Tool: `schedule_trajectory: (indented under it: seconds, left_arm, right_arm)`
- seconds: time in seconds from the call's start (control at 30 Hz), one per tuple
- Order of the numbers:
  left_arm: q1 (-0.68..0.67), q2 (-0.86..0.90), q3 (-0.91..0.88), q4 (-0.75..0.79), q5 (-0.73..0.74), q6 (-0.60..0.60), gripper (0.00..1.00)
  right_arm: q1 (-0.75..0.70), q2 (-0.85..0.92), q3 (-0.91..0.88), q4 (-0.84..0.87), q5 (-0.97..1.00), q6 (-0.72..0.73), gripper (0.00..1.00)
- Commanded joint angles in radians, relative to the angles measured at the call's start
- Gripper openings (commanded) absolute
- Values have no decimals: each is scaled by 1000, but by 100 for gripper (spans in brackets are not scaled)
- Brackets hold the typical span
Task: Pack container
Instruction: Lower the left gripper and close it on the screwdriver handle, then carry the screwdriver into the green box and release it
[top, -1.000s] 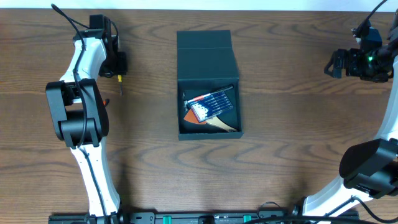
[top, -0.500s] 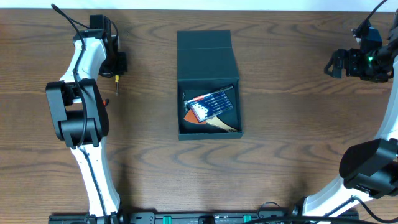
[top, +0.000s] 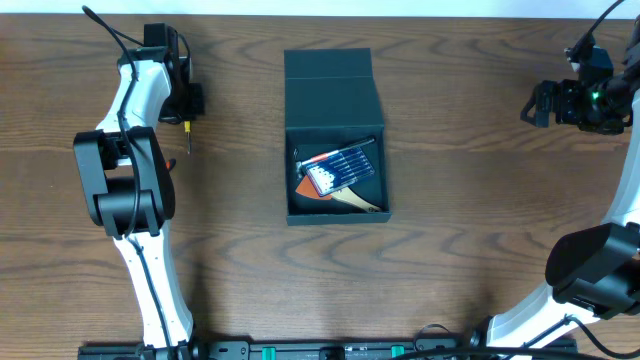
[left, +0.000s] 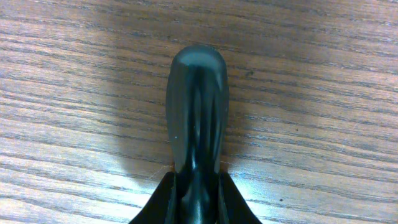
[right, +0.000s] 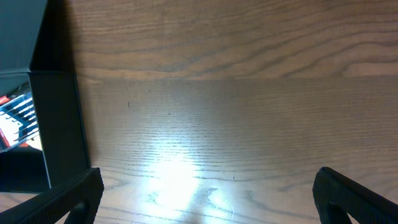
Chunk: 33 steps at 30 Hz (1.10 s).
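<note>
The container (top: 335, 100), a dark teal-grey box, lies open mid-table with its flap lid folded back. Inside it are a clear pack of small screwdrivers (top: 340, 165), an orange item and a wooden-handled tool. At the far left my left gripper (top: 190, 105) is shut on the black handle of a screwdriver (top: 187, 135) with a yellow collar. In the left wrist view that handle (left: 198, 106) sticks out from between the fingers of my left gripper (left: 198, 190), just over the wood. My right gripper (top: 540, 103) stands open at the far right, nothing in it. The right wrist view shows my right gripper (right: 208, 199) and the container wall (right: 59, 124) at its left.
The wooden table (top: 480, 220) carries only the container, the screwdriver and a small orange-and-black item beside the left arm. Both arm bases (top: 130, 190) stand at the left and right sides near the front edge.
The left jaws have closed onto the screwdriver handle, and the screwdriver has shifted slightly left and up under the gripper. The right arm has not moved.
</note>
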Motion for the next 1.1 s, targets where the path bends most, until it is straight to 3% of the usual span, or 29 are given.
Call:
schedule_trajectory:
  seconds: [0.0, 0.33, 0.67, 0.87, 1.07]
  left_arm:
    - [-11, 23, -2, -10, -10, -5, 6]
    - [-27, -67, -1, -48, -10, -5, 6]
    - [-83, -372, -1, -178, 12, 8, 6]
    - [-232, -550, -1, -230, 159, 169, 6]
    - [-473, -587, -1, -262, 188, 540, 6]
  right_arm:
    - [-2, 5, -2, -3, 2, 13, 99]
    - [-2, 5, -2, 1, 3, 1, 99]
    - [-2, 5, -2, 1, 3, 1, 99]
    - [-2, 5, -2, 1, 2, 2, 99]
    - [-2, 5, -2, 1, 2, 2, 99]
